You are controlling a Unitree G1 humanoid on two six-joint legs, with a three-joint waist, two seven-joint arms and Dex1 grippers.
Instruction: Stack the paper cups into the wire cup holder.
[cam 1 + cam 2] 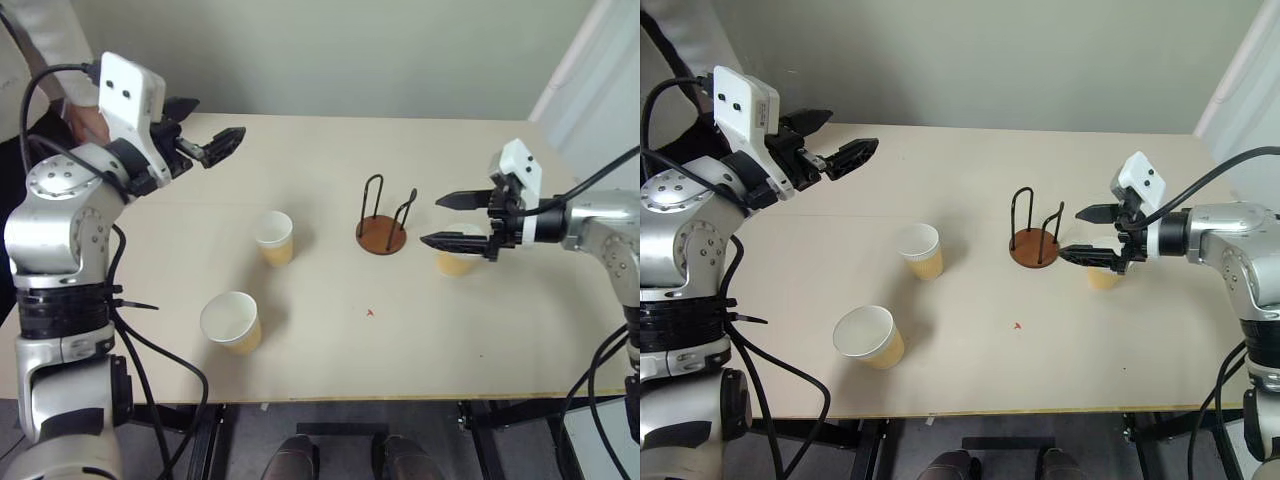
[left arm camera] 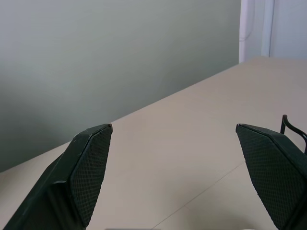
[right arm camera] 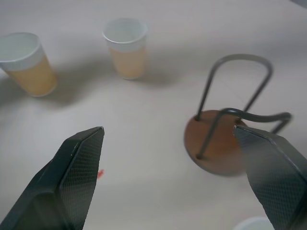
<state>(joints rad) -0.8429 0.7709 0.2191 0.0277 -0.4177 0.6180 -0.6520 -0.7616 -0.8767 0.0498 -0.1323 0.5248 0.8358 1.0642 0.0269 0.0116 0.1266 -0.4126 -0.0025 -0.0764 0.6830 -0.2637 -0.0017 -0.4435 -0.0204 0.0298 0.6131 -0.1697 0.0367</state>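
Observation:
The wire cup holder [image 1: 382,236], a reddish-brown disc with two black wire loops, stands empty at mid-table. One paper cup [image 1: 274,237] stands upright to its left, and a second [image 1: 232,322] sits nearer the front edge. A third cup [image 1: 457,263] stands just right of the holder, partly hidden behind my right gripper [image 1: 433,221]. That gripper hovers open above it, pointing toward the holder, and holds nothing. In the right wrist view the holder [image 3: 218,146] lies between the open fingers. My left gripper [image 1: 220,116] hangs open and empty over the far left of the table.
The pale table [image 1: 330,360] has a small red mark [image 1: 370,312] in front of the holder. A person in a white sleeve [image 1: 40,50] stands at the back left corner, behind my left arm. A grey wall runs behind the table.

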